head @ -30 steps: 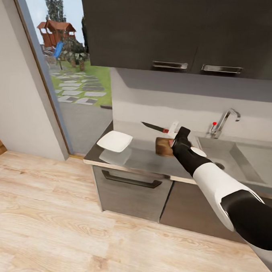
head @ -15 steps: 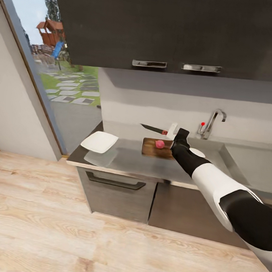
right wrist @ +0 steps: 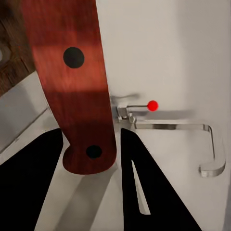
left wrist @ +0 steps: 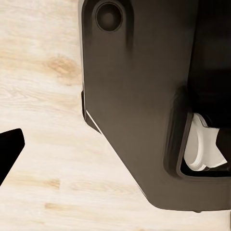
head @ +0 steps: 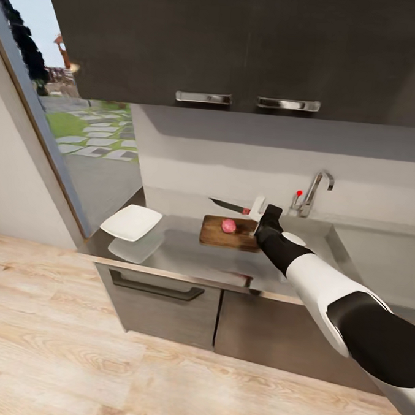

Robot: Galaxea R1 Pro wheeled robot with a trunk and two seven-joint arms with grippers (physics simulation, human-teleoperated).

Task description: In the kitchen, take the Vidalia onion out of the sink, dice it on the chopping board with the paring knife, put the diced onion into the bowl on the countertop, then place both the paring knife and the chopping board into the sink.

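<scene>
What moved: Camera and robot have swung, so the whole picture slid; the round pinkish-red Vidalia onion (head: 229, 225) now shows in full on the board, where earlier the arm hid it.
Onion: it sits whole on the dark brown wooden chopping board (head: 218, 236), near the board's middle.
Board: it lies flat on the long grey metal tabletop (head: 186, 258), just left of the steel sink (head: 376, 255) with its chrome tap (head: 313, 189).
Knife: the slim paring knife (head: 231, 205) with the dark blade and orange-red handle is held up in the air, just past the far edge of the board, with the blade pointing left.
Right pincer: the right pincer (head: 260, 211) is clamped on the knife handle; in the right wrist view the red handle (right wrist: 72, 82) sits between the two black fingers (right wrist: 144, 183).
Left pincer: I cannot tell if it is wide or narrow; the left wrist view shows dark robot parts over the light wood floor (left wrist: 43, 96).
Bowl: the shallow white squarish bowl (head: 131, 222) waits on the left end of the tabletop, well apart from the board, with nothing in it.
Done: onion out of the sink and on the board, knife picked up.
Left to do: cut the onion, put the bits in the bowl, then put the knife and board into the sink.
</scene>
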